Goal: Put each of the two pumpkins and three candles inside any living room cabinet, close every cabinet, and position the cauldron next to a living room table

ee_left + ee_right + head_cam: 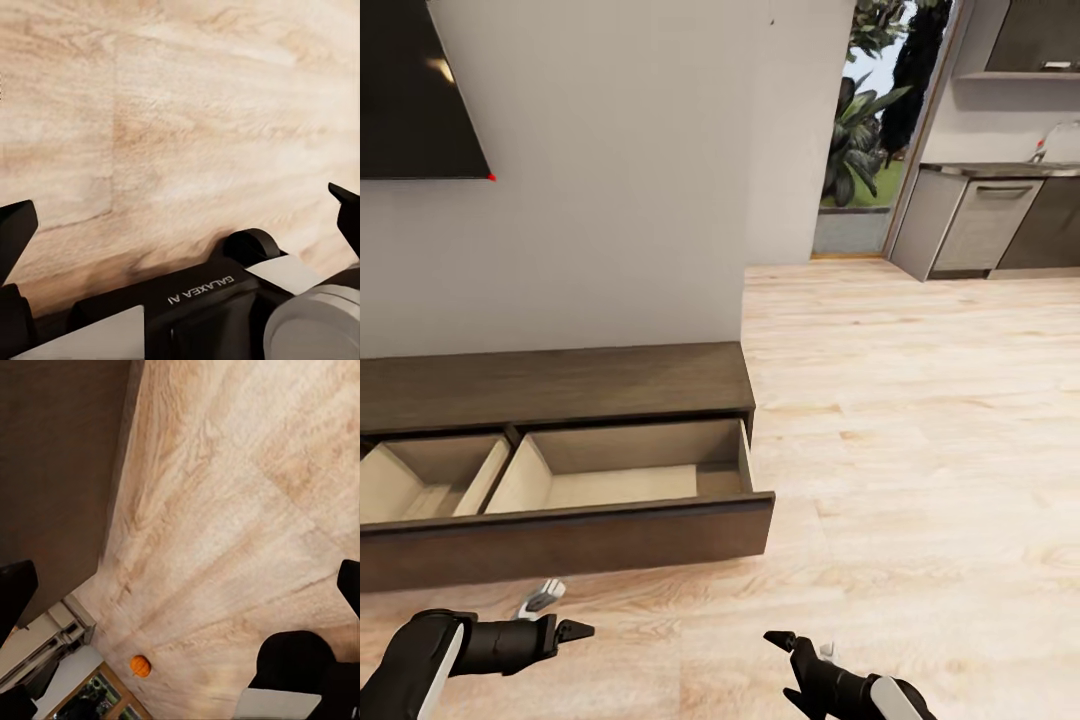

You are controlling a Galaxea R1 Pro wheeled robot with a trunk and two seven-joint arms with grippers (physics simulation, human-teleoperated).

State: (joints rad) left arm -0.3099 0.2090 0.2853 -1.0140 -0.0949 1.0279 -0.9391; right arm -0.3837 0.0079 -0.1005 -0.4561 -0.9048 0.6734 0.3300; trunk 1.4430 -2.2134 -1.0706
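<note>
cabinet (560, 540) drawer pulled out, just ahead of both arms. left gripper (180, 217) and right gripper (180, 585) spread wide, empty. pumpkin (140, 665) on floor (920, 420), well apart from right gripper.

Long low dark brown wooden cabinet (560, 385) against wall, wide drawer pulled out, pale beige compartments bare. Small orange ribbed pumpkin (140, 665) on wood floor.

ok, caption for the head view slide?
Both open grippers, left and right, hover above wood floor before the cabinet, its drawer open and empty.
</note>
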